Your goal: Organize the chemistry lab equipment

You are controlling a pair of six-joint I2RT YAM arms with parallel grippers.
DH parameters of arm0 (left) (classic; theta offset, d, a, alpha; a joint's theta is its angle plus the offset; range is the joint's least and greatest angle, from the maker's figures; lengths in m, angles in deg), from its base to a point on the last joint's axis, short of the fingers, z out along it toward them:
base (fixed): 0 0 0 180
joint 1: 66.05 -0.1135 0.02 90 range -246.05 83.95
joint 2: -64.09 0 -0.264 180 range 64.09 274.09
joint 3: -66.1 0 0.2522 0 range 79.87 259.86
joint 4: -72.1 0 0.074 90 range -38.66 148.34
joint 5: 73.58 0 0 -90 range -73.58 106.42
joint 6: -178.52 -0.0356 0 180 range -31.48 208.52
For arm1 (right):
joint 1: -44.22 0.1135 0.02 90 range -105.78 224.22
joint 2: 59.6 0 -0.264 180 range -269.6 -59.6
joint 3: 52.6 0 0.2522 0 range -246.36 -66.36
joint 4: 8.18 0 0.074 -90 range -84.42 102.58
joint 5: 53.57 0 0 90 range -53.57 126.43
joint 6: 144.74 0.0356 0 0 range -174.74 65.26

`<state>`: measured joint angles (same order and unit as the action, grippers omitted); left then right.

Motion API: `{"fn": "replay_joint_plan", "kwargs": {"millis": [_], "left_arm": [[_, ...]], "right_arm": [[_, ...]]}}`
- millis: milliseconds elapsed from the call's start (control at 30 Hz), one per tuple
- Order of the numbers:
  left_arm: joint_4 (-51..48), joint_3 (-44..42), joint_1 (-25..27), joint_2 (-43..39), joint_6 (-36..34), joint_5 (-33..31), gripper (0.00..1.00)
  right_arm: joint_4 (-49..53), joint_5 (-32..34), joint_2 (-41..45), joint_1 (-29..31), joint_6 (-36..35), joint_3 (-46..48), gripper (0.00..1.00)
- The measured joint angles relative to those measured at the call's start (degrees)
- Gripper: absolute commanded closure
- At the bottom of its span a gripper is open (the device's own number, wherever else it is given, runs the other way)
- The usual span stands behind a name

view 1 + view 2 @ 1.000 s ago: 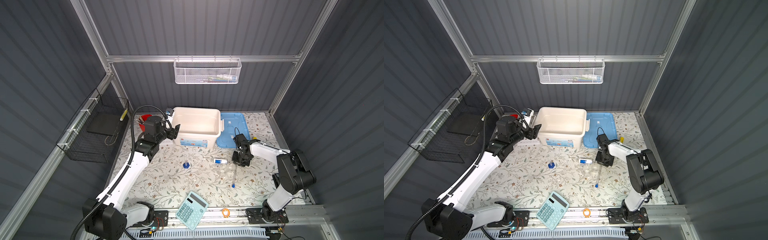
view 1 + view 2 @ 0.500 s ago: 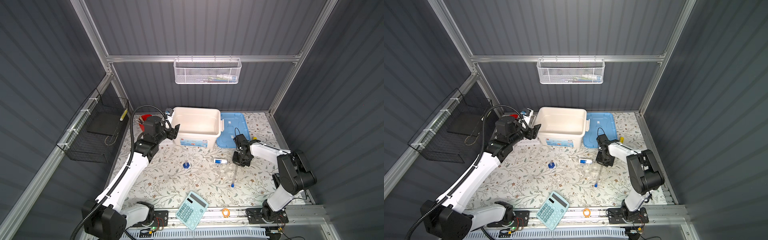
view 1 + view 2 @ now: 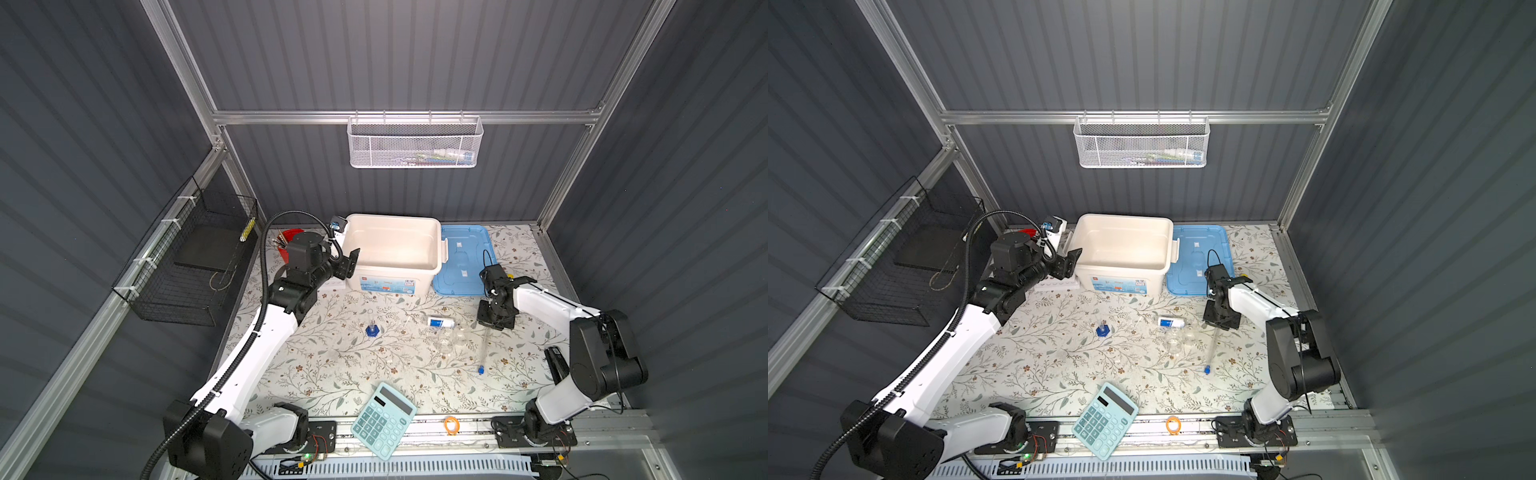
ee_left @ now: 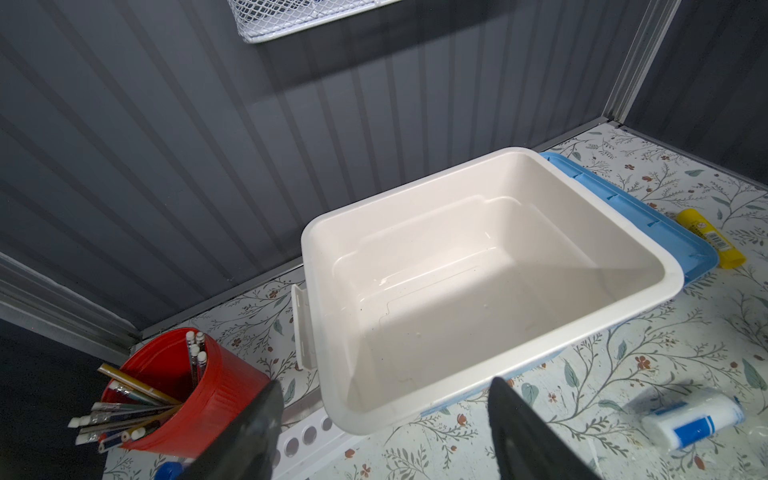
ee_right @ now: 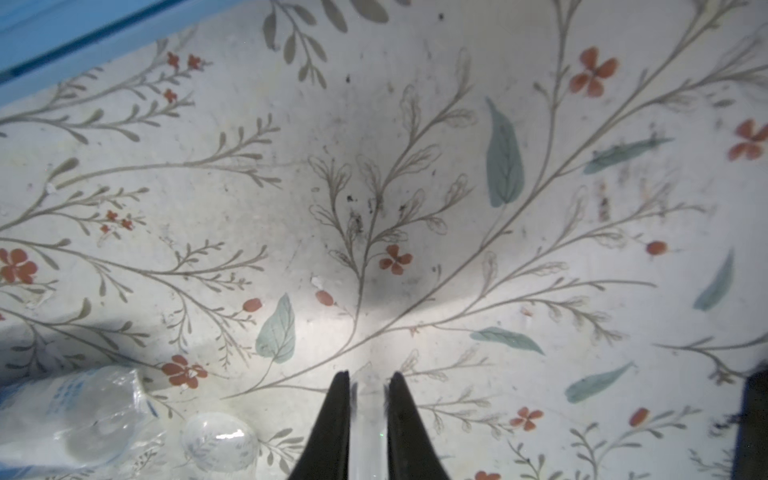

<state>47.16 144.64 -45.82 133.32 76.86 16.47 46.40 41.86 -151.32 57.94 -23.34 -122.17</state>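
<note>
The right hand (image 5: 368, 384) is clamped on a test tube (image 3: 484, 349) lying at four o'clock on the worktop (image 3: 332, 365), blue cap toward six. The left hand (image 4: 385, 382) hangs spread apart at ten o'clock, by the white bin (image 3: 395, 249).

Left arm (image 3: 249, 365) and right arm (image 3: 544, 301) — white shells between black joint housings. A ribbed black conduit (image 3: 286, 213) follows the left one; left of the calculator (image 3: 383, 420) its base shows red wires and a green light. Left gripper (image 4: 385, 380) and right gripper (image 5: 369, 373) — black tapering wedges.

Clear flasks (image 3: 446, 343) crowd mid-mat (image 3: 332, 365); white bin (image 3: 424, 283) open.
</note>
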Motion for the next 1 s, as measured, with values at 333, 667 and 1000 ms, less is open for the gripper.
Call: {"fn": "replay_joint_plan", "kwargs": {"millis": [333,667,1000], "left_arm": [[-0.1,0.0,0.0,0.0,0.0,0.0,0.23],[-1.1,0.0,0.0,-0.3,0.0,0.0,0.23],[-1.7,0.0,0.0,-1.4,-0.3,0.0,0.23]], "right_arm": [[0.4,1.0,-0.7,-8.2,0.2,-4.0,0.79],[-0.5,1.0,-4.2,-9.4,4.1,-4.1,0.71],[3.5,1.5,-2.0,-9.8,-4.8,-8.7,0.5]]}}
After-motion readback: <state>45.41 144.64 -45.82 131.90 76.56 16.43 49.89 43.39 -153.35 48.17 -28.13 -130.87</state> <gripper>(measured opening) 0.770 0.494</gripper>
